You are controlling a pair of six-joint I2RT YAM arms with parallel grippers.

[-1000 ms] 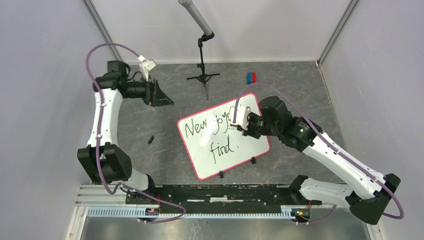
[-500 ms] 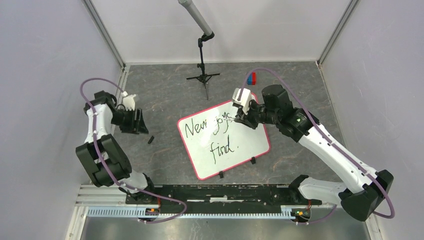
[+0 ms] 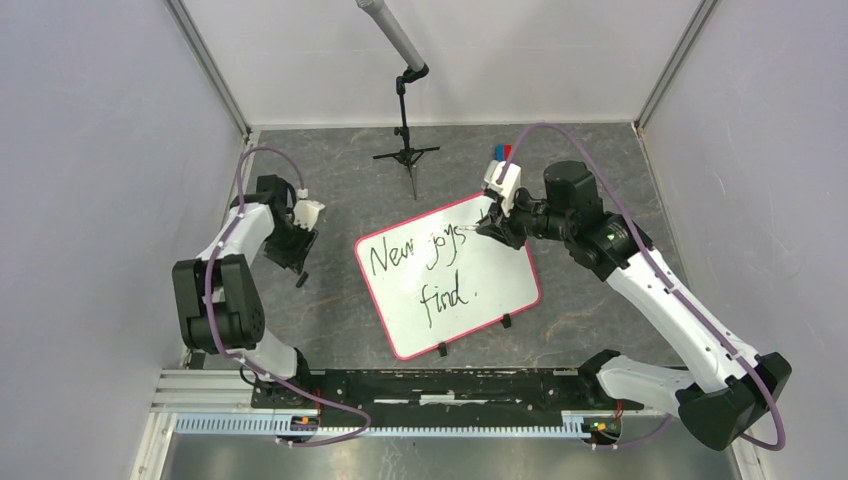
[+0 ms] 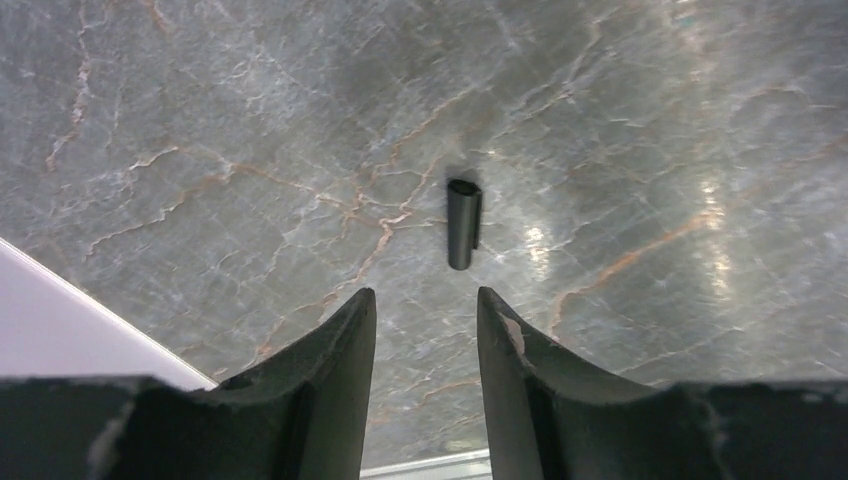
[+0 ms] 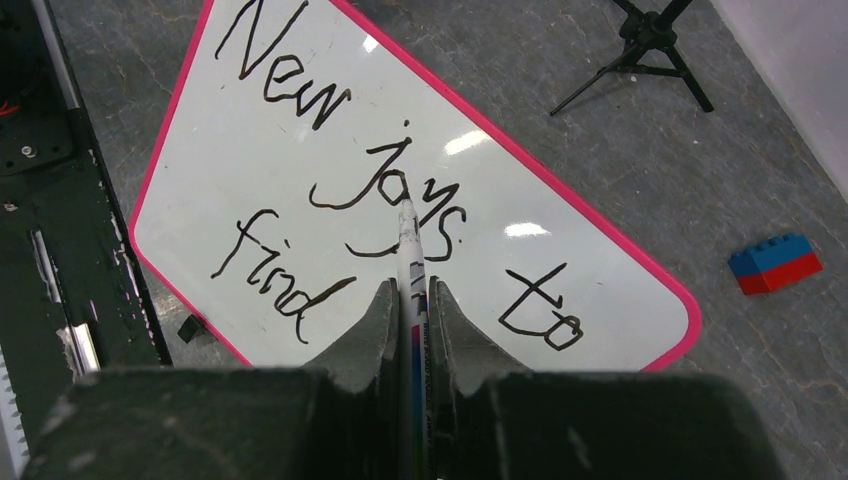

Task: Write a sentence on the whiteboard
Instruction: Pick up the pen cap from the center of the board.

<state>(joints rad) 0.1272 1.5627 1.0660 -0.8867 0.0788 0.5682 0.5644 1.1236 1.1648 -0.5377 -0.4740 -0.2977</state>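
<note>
**Clerk:** First item, and its place?
**Keeper:** Whiteboard (image 3: pixel 500 282): a large flat white rectangle with a thin pink-red rim, rounded corners and small black clips on the near edge. It lies flat and slantwise on the grey marble-patterned table (image 3: pixel 600 180), between the two arms.
**Clerk:** Markings?
**Keeper:** Sentence (image 5: pixel 385 185) in black handwriting: "New joys to" on one line, "find." beneath.
**Clerk:** Right gripper?
**Keeper:** Right gripper (image 5: pixel 412 292): above the whiteboard's far right corner, clamped tight on a slim white marker (image 5: pixel 408 245) with coloured print on the barrel. The tip is over the word "joys". It does not touch the whiteboard.
**Clerk:** Left gripper?
**Keeper:** Left gripper (image 4: pixel 420 305): off the whiteboard's left edge, pointing down at the table. Jaws partly apart, nothing between them. A small black tubular cap (image 4: pixel 462 223) lies on the table just beyond the fingertips, not touching them.
**Clerk:** Sundries?
**Keeper:** Stacked blue and red toy bricks (image 5: pixel 775 262), beyond the whiteboard's far right corner. Black tripod stand (image 3: pixel 406 155), beyond its far edge.
</note>
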